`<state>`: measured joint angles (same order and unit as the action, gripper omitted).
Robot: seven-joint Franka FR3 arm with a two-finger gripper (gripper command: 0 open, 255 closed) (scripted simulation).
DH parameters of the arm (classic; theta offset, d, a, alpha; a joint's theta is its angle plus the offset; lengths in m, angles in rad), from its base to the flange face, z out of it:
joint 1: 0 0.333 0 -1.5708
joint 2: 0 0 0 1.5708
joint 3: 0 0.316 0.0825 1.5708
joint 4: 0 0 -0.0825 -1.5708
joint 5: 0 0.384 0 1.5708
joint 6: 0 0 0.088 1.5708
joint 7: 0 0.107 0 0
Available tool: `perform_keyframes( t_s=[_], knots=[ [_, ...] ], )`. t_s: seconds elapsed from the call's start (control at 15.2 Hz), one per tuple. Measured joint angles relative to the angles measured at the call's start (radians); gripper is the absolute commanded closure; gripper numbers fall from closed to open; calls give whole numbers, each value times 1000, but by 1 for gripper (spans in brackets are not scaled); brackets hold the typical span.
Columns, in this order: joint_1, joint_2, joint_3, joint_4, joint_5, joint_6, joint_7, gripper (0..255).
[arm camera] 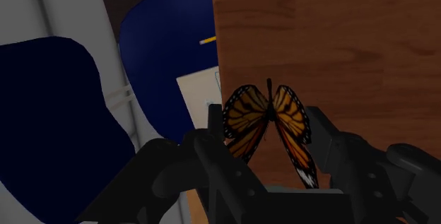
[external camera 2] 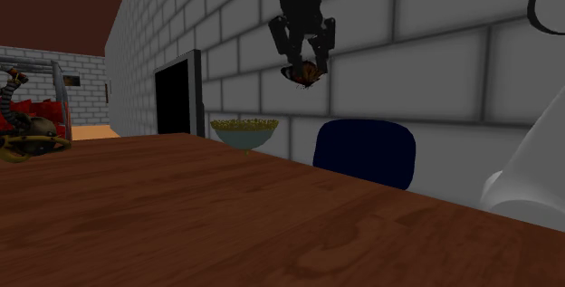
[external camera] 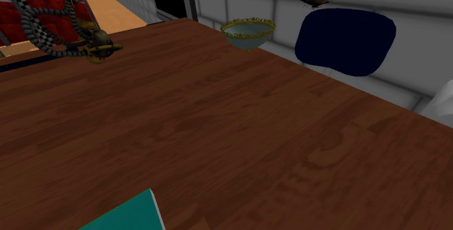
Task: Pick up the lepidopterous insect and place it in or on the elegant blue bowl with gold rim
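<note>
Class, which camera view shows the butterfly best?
The wrist view: the butterfly shows both orange-and-black wings, clasped in the tool. The shoulder view shows a scrap at its top edge; the second exterior view shows it small and dim.
</note>
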<state>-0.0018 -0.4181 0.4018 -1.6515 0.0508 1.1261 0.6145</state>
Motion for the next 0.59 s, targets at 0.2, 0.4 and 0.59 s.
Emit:
perform_keyframes(
  t_s=[0.2, 0.4, 0.59],
  knots=[
    [-19, 111, 10, 95, -41, 9, -8, 255],
    [-32, 236, 24, 214, -91, 5, -10, 255],
    [-28, 361, 48, 348, -142, -17, 5, 255]
  ],
)
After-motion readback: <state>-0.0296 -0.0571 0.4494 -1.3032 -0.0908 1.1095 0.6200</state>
